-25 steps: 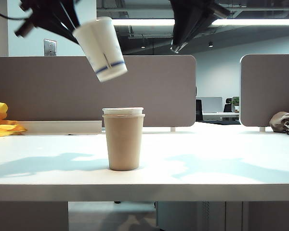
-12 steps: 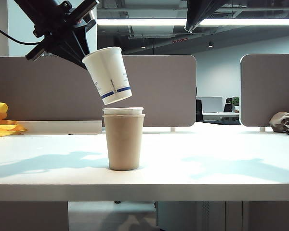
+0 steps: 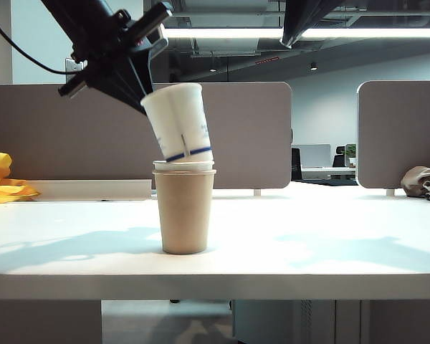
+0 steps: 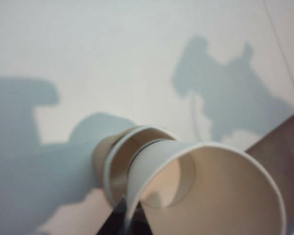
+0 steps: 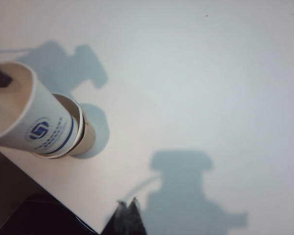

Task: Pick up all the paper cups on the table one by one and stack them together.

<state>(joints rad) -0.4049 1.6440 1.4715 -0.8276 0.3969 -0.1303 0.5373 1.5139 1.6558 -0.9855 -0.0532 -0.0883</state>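
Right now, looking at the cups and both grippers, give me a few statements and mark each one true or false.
1. The left gripper holds a white cup by its rim. True.
2. The white cup hangs perfectly upright. False: it is tilted, its base entering the stack.
3. The tan cup already has another white cup's rim showing inside it. True.
4. The right gripper carries a cup. False: it is shut on nothing, up above the table.
5. The tan cup lies on its side. False: it stands upright.
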